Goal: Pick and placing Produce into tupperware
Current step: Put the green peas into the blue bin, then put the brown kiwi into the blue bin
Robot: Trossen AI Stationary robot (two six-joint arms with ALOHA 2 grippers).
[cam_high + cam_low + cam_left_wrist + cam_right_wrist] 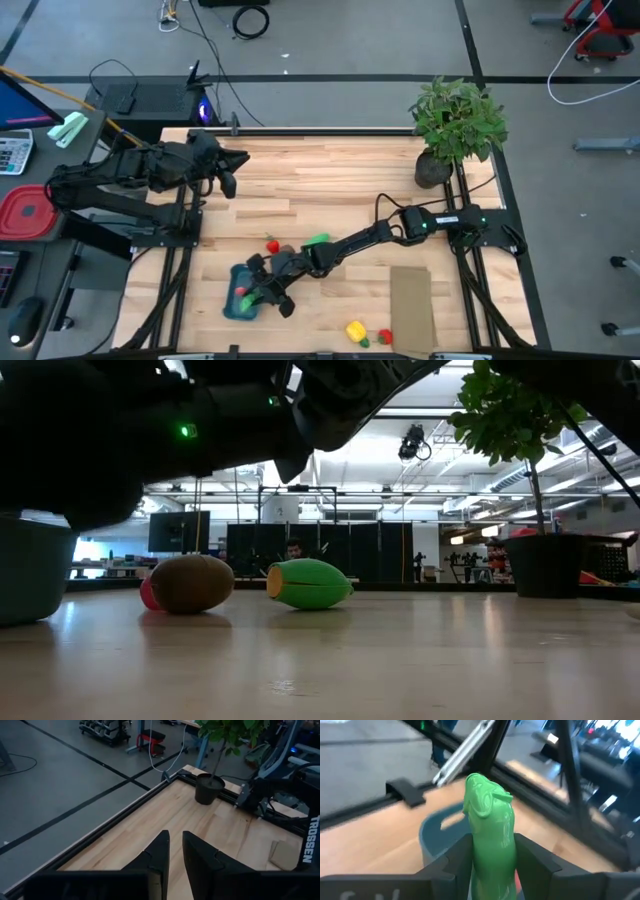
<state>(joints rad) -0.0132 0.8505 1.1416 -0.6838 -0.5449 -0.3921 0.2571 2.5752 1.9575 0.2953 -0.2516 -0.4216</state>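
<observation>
Right gripper (268, 295) is reaching across the desk (330, 180) and hovering over the blue-teal tupperware (238, 303) near the front-left edge. Its fingers (536, 862) are clamping a long green produce piece (489, 835), held upright just above the container. Left gripper (228, 172) is waiting at the back-left of the desk, fingers (159, 854) slightly apart on nothing. A brown round piece (192, 583) and a second green piece (308, 583) are lying side by side on the desk; a yellow piece (355, 331) is sitting near the front edge, beside the cardboard (411, 308).
</observation>
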